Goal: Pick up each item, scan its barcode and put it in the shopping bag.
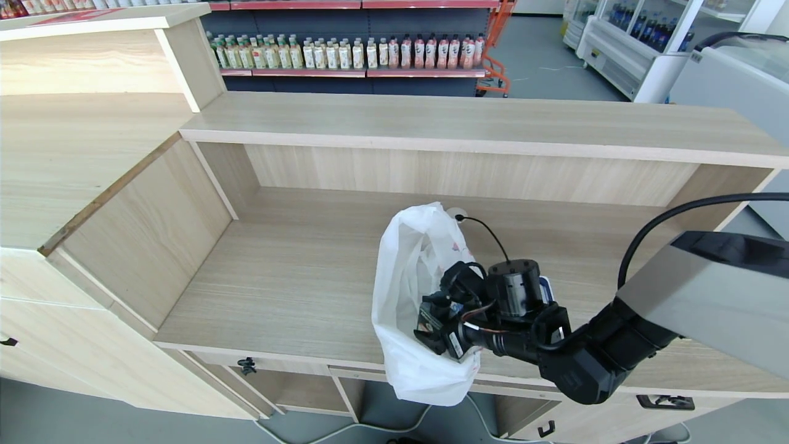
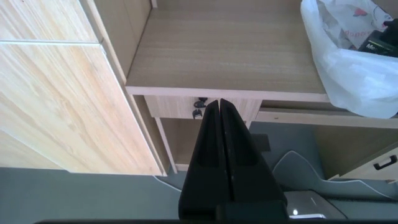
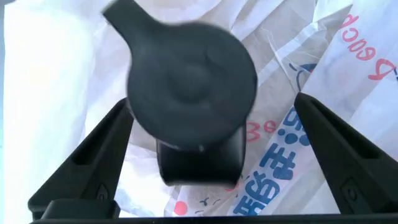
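Observation:
A white plastic shopping bag (image 1: 400,290) stands on the wooden counter, its near side hanging over the front edge. My right gripper (image 1: 439,330) is inside the bag's mouth. Its fingers (image 3: 93,168) are spread wide, so the gripper (image 3: 211,106) is open. Between them lies a blurred black object (image 3: 193,93) with a round head and a boxy lower part, touching neither finger. Printed white plastic (image 3: 286,155) surrounds it. My left gripper (image 2: 219,106) is shut and empty, held out in front of the counter. The bag (image 2: 348,62) shows in the left wrist view, with a dark item (image 2: 375,45) inside.
The counter (image 1: 283,271) is a recessed wooden desk with a raised ledge (image 1: 468,126) behind and a side wall (image 1: 148,228) on the left. A thin black cable (image 1: 487,234) runs over the desk behind the bag. Drawers with handles (image 1: 246,365) sit below the front edge.

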You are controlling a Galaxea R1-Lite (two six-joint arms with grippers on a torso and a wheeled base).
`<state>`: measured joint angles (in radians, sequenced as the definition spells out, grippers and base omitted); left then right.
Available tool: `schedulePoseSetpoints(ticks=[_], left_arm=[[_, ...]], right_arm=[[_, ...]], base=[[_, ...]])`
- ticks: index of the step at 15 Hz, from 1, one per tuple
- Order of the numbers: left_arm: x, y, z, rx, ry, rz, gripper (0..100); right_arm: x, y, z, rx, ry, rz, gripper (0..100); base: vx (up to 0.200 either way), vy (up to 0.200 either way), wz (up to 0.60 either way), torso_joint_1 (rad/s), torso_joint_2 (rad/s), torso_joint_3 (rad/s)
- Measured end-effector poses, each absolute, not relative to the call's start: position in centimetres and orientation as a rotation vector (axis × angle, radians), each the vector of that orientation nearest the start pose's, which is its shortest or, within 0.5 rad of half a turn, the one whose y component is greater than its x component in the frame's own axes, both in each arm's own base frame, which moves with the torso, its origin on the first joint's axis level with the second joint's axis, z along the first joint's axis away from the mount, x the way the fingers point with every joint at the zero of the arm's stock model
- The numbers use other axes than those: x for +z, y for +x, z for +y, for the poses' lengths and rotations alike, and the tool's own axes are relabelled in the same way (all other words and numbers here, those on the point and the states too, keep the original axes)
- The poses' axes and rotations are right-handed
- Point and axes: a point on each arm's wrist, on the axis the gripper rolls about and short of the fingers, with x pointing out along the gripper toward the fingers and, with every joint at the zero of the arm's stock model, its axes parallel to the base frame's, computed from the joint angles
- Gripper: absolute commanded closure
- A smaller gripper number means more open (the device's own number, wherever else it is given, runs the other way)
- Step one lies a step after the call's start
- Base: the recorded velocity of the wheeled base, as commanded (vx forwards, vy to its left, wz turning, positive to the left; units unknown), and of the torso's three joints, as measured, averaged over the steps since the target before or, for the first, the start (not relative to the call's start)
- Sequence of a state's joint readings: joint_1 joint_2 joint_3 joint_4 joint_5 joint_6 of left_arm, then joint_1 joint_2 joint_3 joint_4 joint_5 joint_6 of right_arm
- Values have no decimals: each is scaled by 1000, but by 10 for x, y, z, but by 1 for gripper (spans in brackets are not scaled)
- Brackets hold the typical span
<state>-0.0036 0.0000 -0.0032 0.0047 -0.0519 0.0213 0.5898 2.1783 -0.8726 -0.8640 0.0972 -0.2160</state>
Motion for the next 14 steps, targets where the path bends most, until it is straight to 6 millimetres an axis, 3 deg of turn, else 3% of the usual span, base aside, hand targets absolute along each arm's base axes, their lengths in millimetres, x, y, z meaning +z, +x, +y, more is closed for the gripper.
schedulePoseSetpoints(ticks=[7, 14], left_arm=[[76, -23, -1, -55, 21, 1, 100], [76, -23, -1, -55, 21, 1, 100]], right_arm=[[105, 325, 197, 712, -207, 261, 0], [139, 312, 151, 581, -72, 301, 0]], base=[[0, 0, 0, 0, 0, 0], [0, 0, 0, 0, 0, 0]])
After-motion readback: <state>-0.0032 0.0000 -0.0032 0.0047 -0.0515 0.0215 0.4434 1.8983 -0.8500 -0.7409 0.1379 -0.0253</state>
